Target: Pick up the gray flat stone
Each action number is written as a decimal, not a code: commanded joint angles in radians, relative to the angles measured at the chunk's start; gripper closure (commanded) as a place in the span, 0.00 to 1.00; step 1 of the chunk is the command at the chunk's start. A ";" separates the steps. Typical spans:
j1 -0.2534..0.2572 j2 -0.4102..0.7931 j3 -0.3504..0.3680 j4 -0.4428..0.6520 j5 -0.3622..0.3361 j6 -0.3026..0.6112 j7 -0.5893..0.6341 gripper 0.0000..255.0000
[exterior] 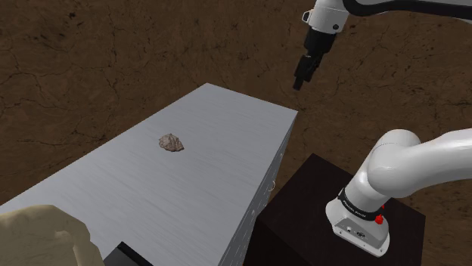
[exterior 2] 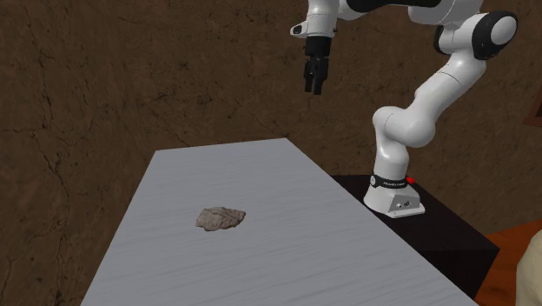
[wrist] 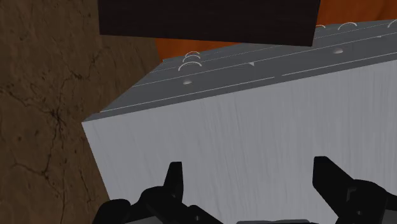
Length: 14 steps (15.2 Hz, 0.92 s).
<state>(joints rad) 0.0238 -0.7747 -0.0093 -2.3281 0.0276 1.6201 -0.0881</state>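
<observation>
A small flat stone point(exterior: 172, 143), grey-brown and rough, lies on the grey table top point(exterior: 113, 181); the second exterior view has the stone point(exterior 2: 219, 218) near the table's middle. My black gripper point(exterior: 302, 78) hangs high above the table's far corner, well away from the stone and pointing down. The second exterior view places the gripper point(exterior 2: 313, 84) above the table's far end. In the wrist view the two fingers point(wrist: 173, 178) stand apart, open, with nothing between them, over the bare table top point(wrist: 254, 127).
The dark stand point(exterior: 333, 227) sits beside the table. A tan rounded object point(exterior: 41, 238) rests at the table's near end in the shoulder view. The table's side face has drawer fronts point(wrist: 267, 57). A cracked brown wall point(exterior 2: 130, 78) stands behind.
</observation>
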 commanded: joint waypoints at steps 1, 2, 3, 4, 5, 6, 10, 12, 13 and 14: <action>0.000 0.000 0.000 0.000 0.000 0.000 0.000 0.00; 0.007 0.023 0.015 0.002 0.009 0.020 0.013 0.00; 0.014 0.047 0.031 0.006 0.018 0.040 0.026 0.00; 0.020 0.072 0.046 0.011 0.026 0.060 0.039 0.00; 0.027 0.098 0.061 0.017 0.034 0.080 0.052 0.00; 0.033 0.124 0.076 0.024 0.040 0.099 0.065 0.00; 0.053 0.237 0.134 0.065 0.060 0.171 0.116 0.00; 0.063 0.297 0.163 0.092 0.065 0.204 0.142 0.00; 0.067 0.328 0.177 0.107 0.066 0.219 0.156 0.00; 0.071 0.360 0.191 0.123 0.066 0.234 0.169 0.00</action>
<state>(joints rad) 0.0912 -0.4444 0.1692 -2.2231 0.0933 1.8430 0.0689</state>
